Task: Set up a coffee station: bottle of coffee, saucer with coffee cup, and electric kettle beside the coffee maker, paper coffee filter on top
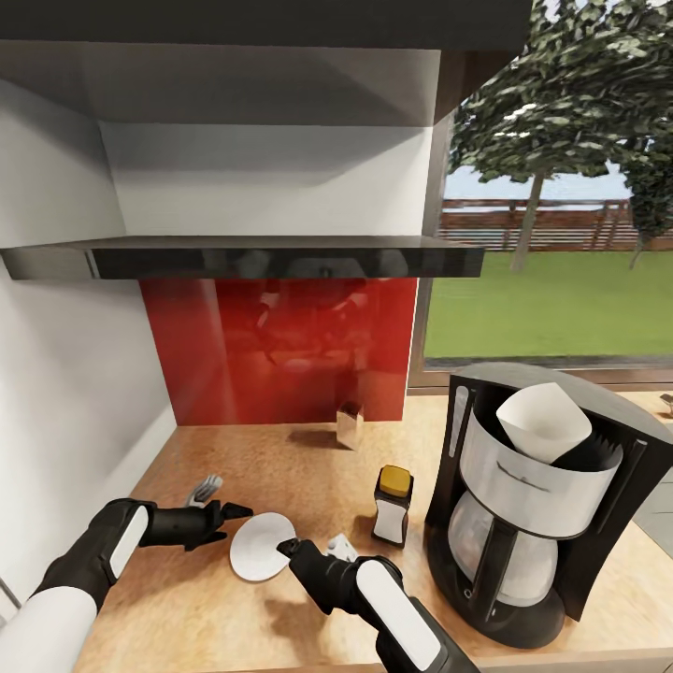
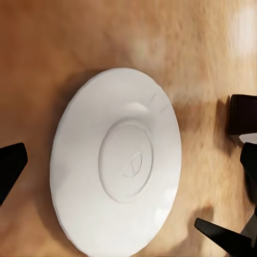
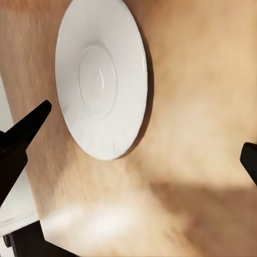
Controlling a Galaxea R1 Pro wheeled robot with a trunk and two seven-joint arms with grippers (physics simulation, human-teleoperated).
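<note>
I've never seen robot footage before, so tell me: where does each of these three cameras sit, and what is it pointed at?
Head view: from the robot's head, looking down over the kitchen countertop and coffee maker; both arms show.
Left wrist view: near the left gripper, looking down on the saucer; dark fingertips show.
Right wrist view: near the right gripper, over the countertop; fingertips show.
All three views share the saucer.

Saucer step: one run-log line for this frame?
flat round white saucer: on beige countertop, bare | left tool: open beside it | right tool: open beside it | white cone filter: on black coffee maker
</note>
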